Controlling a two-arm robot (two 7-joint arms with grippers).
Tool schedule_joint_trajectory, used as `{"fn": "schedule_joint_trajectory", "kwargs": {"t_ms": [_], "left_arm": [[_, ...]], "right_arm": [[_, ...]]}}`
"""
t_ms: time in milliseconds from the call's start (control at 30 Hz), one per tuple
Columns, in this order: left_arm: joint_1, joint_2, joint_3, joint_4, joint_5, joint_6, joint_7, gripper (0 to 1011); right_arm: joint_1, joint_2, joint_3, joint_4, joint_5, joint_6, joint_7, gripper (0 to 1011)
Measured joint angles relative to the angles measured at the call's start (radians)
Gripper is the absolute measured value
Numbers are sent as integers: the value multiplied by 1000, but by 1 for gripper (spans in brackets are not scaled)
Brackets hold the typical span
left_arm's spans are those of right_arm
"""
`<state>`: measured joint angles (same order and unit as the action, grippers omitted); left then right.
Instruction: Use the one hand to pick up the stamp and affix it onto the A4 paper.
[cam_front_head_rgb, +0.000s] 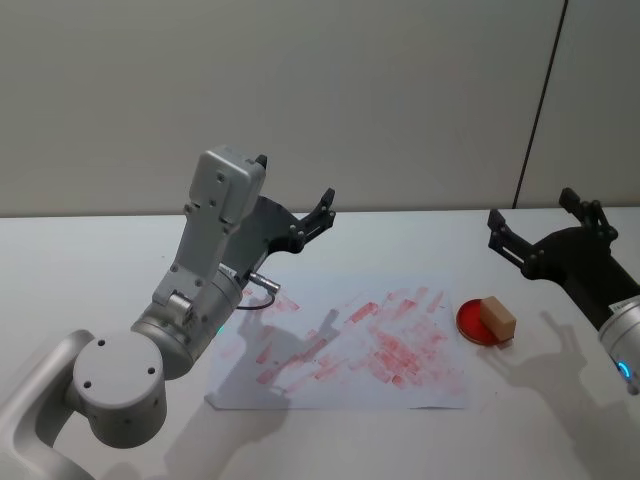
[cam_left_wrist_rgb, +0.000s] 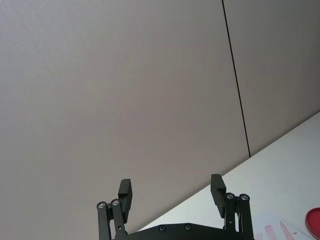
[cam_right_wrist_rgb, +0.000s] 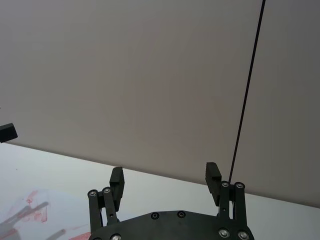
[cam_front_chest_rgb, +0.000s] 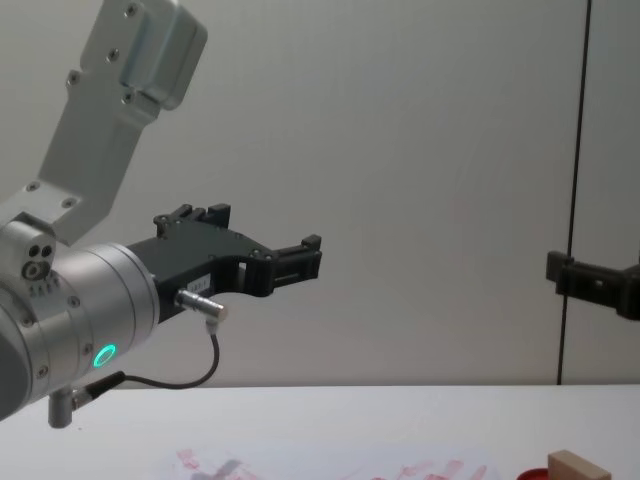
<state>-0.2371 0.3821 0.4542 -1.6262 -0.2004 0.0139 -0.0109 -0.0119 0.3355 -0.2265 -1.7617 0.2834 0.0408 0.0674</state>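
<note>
At the right side of the plain white tabletop (cam_front_head_rgb: 90, 260), the small light-tan wooden rectangular stamp (cam_front_head_rgb: 497, 318) rests on a round red disc (cam_front_head_rgb: 472, 322). The disc is just beside the right edge of the flat white A4 paper (cam_front_head_rgb: 335, 392), which is smeared with red-pink prints. The black two-fingered right gripper (cam_front_head_rgb: 533, 212) hangs in the air beyond and above the stamp, well apart from it. Its fingers (cam_right_wrist_rgb: 116, 181) are spread wide and hold nothing, and the stamp lies low beneath them. The left gripper (cam_front_head_rgb: 296, 182), with a green ring light and a looping black cable, is raised over the paper's left part, equally wide open and empty.
</note>
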Motion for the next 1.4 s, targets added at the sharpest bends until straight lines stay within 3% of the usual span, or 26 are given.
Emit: {"fn": "schedule_joint_trajectory", "kwargs": {"t_ms": [1400], "left_arm": [[0,0,0,0,0,0,0,1001]], "right_arm": [[-11,14,8,-10,8,5,7,1001]]}}
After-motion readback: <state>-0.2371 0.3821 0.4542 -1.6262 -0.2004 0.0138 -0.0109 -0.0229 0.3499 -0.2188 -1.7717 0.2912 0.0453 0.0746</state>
